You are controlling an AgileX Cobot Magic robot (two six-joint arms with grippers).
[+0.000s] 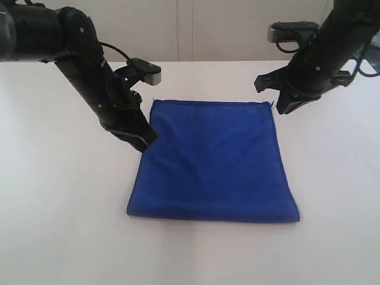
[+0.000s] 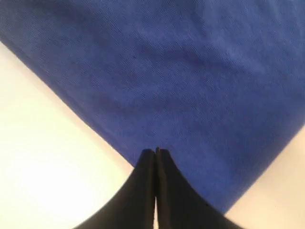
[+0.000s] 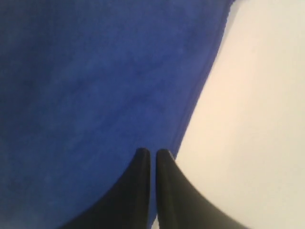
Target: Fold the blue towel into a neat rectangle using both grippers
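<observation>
The left gripper [image 1: 144, 141] has both fingers [image 2: 143, 191] pressed flat against each other. No cloth shows between them, so it is judged to be holding nothing. Its tips hover above the left edge of the blue towel [image 1: 214, 160], towards the far left corner, with the arm angled down steeply. It is not pressing or steadying the edge, nor lifting it. The right gripper [image 1: 278, 108] has its fingers drawn almost together, with only a thin slit between the tips and nothing visibly caught there. It hangs just off the towel's far right corner and appears to be above the cloth, not on it, though contact cannot be ruled out from these views. The right wrist view shows the tips just inside the towel's right hem. The towel lies flat on the white desk [image 1: 59, 225], centred between the two arms, in a broad, nearly square outline with straight edges and only faint creases. Its near edge looks rounded and thick, which suggests a fold line and therefore a doubled cloth. On that judgement, one fold is done. A further fold would require each gripper to spread and take a corner on its own side. The main hazard is an uneven lift that skews the stacked layers.
</observation>
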